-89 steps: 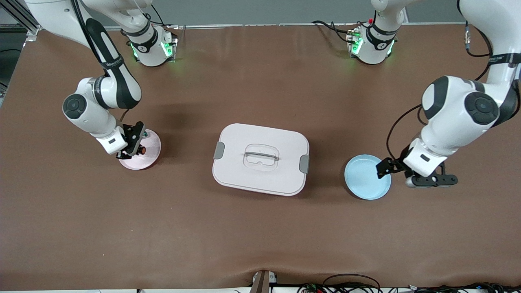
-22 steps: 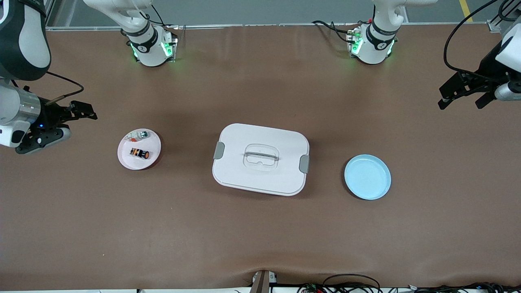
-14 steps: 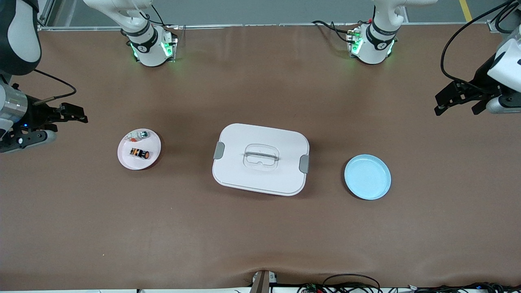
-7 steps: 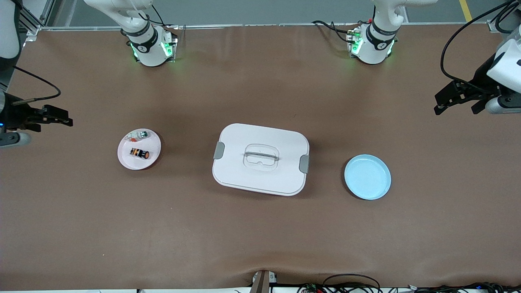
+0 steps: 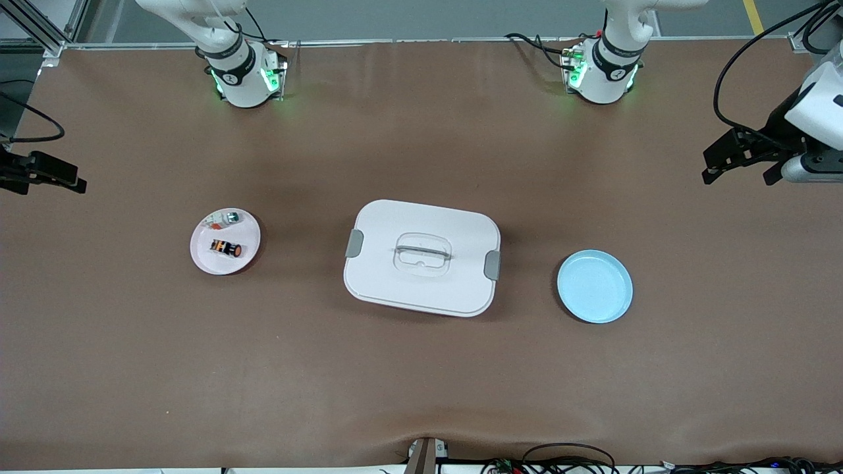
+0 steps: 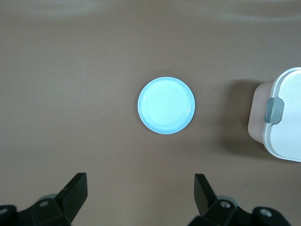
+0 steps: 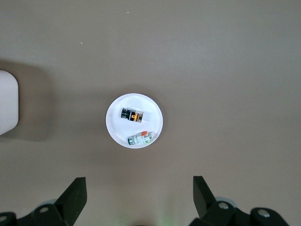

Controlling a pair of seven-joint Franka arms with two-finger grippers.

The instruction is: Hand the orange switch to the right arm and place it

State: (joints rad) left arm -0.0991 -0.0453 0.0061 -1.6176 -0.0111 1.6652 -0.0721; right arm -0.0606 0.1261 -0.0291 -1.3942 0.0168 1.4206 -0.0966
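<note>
The orange switch [image 5: 226, 248] lies on its side on the pink plate [image 5: 204, 254], its orange button end pointing toward the white box. It also shows in the right wrist view [image 7: 132, 115], on that plate [image 7: 151, 112]. My right gripper [image 5: 46, 178] is open and empty, high over the table edge at the right arm's end; its wrist view [image 7: 139, 197] looks down on the plate. My left gripper [image 5: 741, 172] is open and empty, high over the left arm's end of the table, and shows open in its wrist view [image 6: 141, 197].
A whitish piece with a green tip [image 5: 222, 219] shares the pink plate [image 7: 141, 138]. A white lidded box [image 5: 421, 257] with grey latches sits mid-table. An empty blue plate [image 5: 595, 286] lies toward the left arm's end [image 6: 166, 105].
The right gripper, earlier down at the pink plate, has let the switch go there and pulled up and away toward its table end. The left arm lifted off the blue plate and now holds still.
</note>
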